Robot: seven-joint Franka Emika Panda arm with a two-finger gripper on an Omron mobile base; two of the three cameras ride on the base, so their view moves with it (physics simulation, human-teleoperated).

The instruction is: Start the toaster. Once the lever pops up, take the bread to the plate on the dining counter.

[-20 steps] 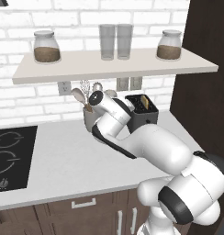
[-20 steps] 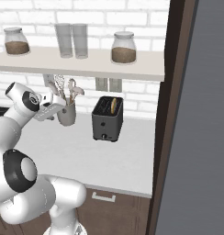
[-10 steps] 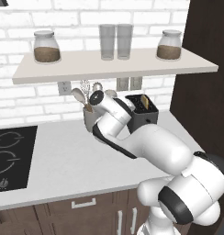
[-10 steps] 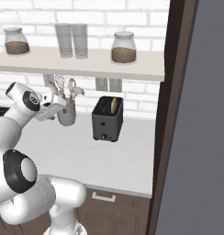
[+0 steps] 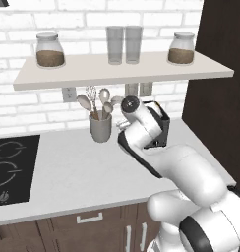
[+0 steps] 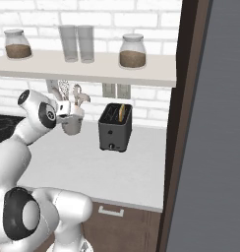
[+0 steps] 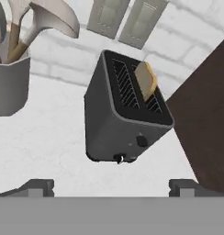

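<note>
Gripper [image 7: 112,186] fingers spread apart, empty, near the toaster [image 7: 120,124]; bread [image 7: 146,81] stands in its right slot

The toaster [image 7: 125,117] stands on the worktop [image 7: 45,137], the bread [image 7: 146,81] in one slot, apparently raised; a utensil pot [image 7: 10,85] stands beside it.

Kitchen — hob [image 5: 9,170], worktop [image 5: 73,172], utensil crock [image 5: 101,129], jars on shelf [image 5: 122,69].

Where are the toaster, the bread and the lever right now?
toaster [image 7: 109,133]: hand view, its narrow front face.
bread [image 7: 146,81]: hand view, the slice's flat side above the slot.
lever [image 7: 141,141]: hand view, the dark tab on the front face.
</note>
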